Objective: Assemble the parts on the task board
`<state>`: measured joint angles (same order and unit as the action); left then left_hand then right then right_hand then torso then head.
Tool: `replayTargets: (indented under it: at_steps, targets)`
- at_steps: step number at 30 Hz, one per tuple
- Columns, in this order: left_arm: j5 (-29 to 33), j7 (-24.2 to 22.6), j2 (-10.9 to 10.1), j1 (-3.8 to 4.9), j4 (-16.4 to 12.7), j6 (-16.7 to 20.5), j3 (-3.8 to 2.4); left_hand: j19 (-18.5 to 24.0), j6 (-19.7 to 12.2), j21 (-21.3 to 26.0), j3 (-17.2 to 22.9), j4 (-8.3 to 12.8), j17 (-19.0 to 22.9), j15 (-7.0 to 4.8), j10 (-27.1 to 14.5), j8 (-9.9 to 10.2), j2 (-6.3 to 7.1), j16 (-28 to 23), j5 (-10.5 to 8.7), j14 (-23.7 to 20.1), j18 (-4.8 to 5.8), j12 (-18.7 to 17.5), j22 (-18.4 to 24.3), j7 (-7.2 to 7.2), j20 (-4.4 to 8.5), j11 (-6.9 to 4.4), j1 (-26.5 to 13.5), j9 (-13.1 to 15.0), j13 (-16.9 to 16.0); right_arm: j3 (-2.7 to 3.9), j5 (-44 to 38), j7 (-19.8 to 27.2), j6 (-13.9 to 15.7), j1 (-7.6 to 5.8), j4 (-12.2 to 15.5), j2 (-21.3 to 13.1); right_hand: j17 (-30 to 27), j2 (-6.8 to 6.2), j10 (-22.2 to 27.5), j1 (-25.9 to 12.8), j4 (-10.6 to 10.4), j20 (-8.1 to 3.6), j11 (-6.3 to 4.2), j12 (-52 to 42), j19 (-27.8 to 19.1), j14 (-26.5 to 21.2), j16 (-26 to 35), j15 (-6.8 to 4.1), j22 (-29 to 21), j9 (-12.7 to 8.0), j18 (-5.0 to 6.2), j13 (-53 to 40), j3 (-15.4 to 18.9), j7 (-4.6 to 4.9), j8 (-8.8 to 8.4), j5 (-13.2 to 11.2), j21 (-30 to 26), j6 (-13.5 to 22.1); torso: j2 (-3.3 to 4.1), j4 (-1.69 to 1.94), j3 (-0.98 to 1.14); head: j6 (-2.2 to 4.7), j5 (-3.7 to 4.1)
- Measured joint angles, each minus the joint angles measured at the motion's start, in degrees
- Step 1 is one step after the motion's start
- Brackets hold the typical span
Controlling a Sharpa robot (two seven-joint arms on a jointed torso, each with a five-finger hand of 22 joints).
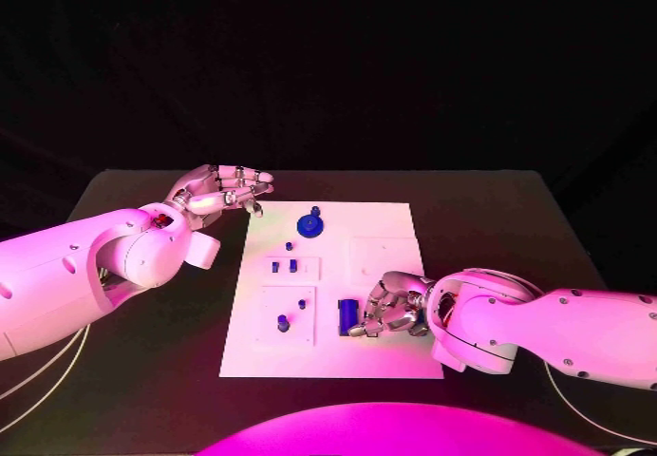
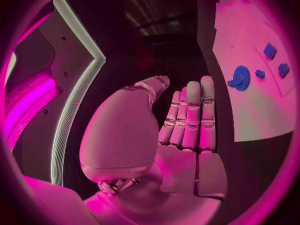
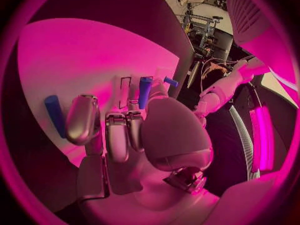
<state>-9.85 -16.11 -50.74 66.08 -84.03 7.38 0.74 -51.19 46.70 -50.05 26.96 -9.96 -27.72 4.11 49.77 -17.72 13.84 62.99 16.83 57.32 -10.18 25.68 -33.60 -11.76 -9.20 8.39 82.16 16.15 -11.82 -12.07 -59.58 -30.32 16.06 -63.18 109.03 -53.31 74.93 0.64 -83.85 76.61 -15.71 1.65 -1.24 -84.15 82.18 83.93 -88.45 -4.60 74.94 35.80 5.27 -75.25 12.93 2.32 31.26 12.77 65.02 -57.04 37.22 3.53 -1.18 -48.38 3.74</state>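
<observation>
- Silver right hand [image 1: 390, 306] hovers over the near part of the white task board [image 1: 384, 356], fingers curled beside a blue cylinder [image 1: 347, 313]; whether it grips it, I cannot tell.
- Blue gear [image 1: 310, 225] lies at the board's far end.
- Left hand [image 1: 219, 193] hovers off the board's far-left corner, fingers straight, holding nothing.

The right hand [image 1: 390, 306] hides part of the task board [image 1: 390, 233]
</observation>
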Motion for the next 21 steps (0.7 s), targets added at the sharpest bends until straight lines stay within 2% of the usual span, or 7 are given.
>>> replayTargets:
  at_steps: [10, 14, 21]
  targets:
    - [0.0, 0.1, -0.1, 0.00, 0.0, -0.1, 0.01, 0.0, -0.2, 0.0, 0.0, 0.0, 0.0, 0.00, 0.0, 0.0, 0.00, 0.0, 0.00, 0.0, 0.00, 0.0, 0.0, -0.21, 0.00, 0.00, 0.0, 0.0, 0.0, 0.00, -2.3, -0.1, 0.1, 0.04, -0.6, 0.8, 0.0, 0.20, -0.2, 1.9, -0.7, -0.21, -0.17, 0.2, 0.2, 0.2, 0.0, -0.19, 0.0, 0.5, 0.00, 0.0, -1.5, 0.00, -0.55, 0.0, 0.0, 0.0, 0.00, 0.01, -0.01, 0.02, -0.04]
    - [0.0, 0.1, -0.1, 0.00, 0.0, -0.1, 0.01, 0.0, -0.2, 0.0, 0.0, 0.0, 0.0, 0.00, -0.2, 0.0, 0.00, 0.0, 0.00, 0.0, 0.00, 0.0, 0.0, -0.21, 0.00, -0.21, 0.0, 0.0, 0.0, -0.03, -3.2, -0.3, 0.6, 0.09, -0.9, 1.0, 0.0, 1.98, -0.2, 0.1, -1.0, -0.21, -0.18, 0.2, 0.2, 0.2, 0.0, -0.19, 0.0, 1.1, 0.00, 0.0, -1.7, 0.00, -1.11, -0.2, 0.0, 0.0, -0.01, 0.03, -0.01, 0.05, -0.02]
    - [0.0, 0.1, -0.1, 0.00, 0.0, -0.1, 0.02, 0.0, -0.2, 0.0, 0.0, 0.0, 0.0, 0.00, -0.2, 0.0, 0.00, 0.0, 0.00, 0.0, 0.00, 0.0, 0.0, -0.21, 0.00, -0.21, 0.0, 0.0, 0.0, -0.07, -3.7, -0.2, 0.7, 0.14, -1.0, 1.0, 0.0, 3.15, -0.2, -1.0, -1.0, -0.21, -0.19, 0.0, 0.2, 0.2, 0.0, -0.19, 0.0, 1.3, 0.00, -0.4, -1.7, 0.00, -1.11, 0.0, 0.0, 0.0, -0.02, 0.03, -0.01, 0.14, -0.02]
